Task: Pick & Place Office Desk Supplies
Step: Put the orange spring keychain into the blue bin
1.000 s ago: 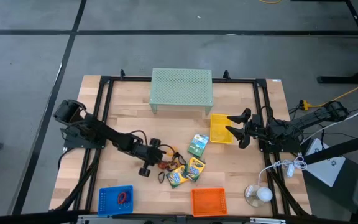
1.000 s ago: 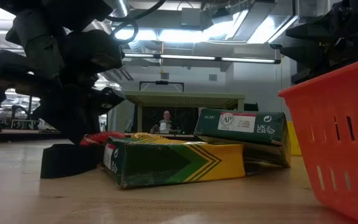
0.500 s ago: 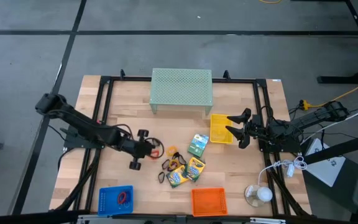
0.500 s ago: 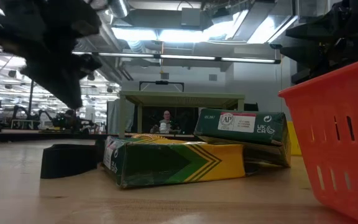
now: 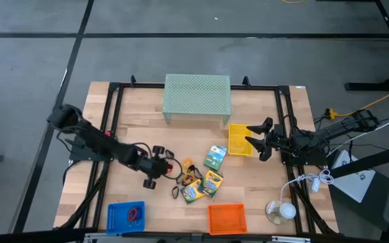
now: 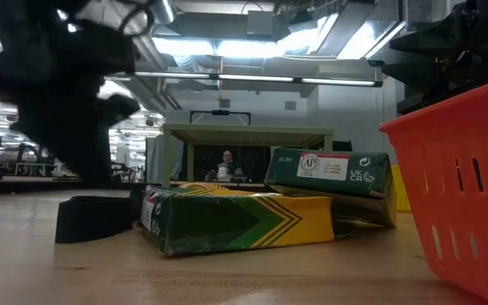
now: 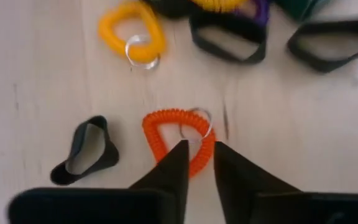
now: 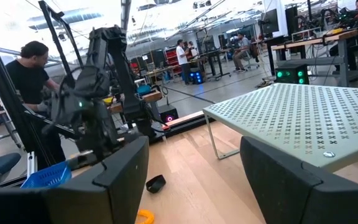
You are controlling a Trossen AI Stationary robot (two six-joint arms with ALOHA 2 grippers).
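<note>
As the left arm works: the left gripper [image 7: 199,155] is low over the wooden table [image 5: 134,111], in front of the pale green mesh riser [image 5: 196,98] and a little to its left, at the edge of a cluster of small supplies.
Left claw: loosened; the fingers stand slightly apart, straddling one side of an orange coiled plastic ring [image 7: 173,114] and not visibly squeezing it.
Orange ring: lying flat on the table under the fingertips, its small metal key loop beside it.
Just changed: a second ago this claw was clenched at the cluster; half a second ago it sat farther to the left of the riser. Now it is back near the cluster with its fingers eased apart.
What that means: probably a grip let go or being reset. The ring is not yet lifted or carried, so this pick is unfinished.
Neighbours: a yellow coiled ring [image 7: 110,34] and several black looped clips [image 7: 104,155] lie just beyond the orange ring, apart from it.
Crayon boxes: two green-and-yellow cardboard boxes [image 5: 211,182] and one green-and-light-blue one lie in front of the riser.
Baskets: a blue plastic basket [image 5: 117,217] and an orange plastic basket [image 5: 226,217] sit well in front of the riser at the table's near edge.
Right arm: the right gripper [image 5: 256,138] waits released, fingers wide, beside a yellow basket [image 5: 240,140] to the riser's front right.
</note>
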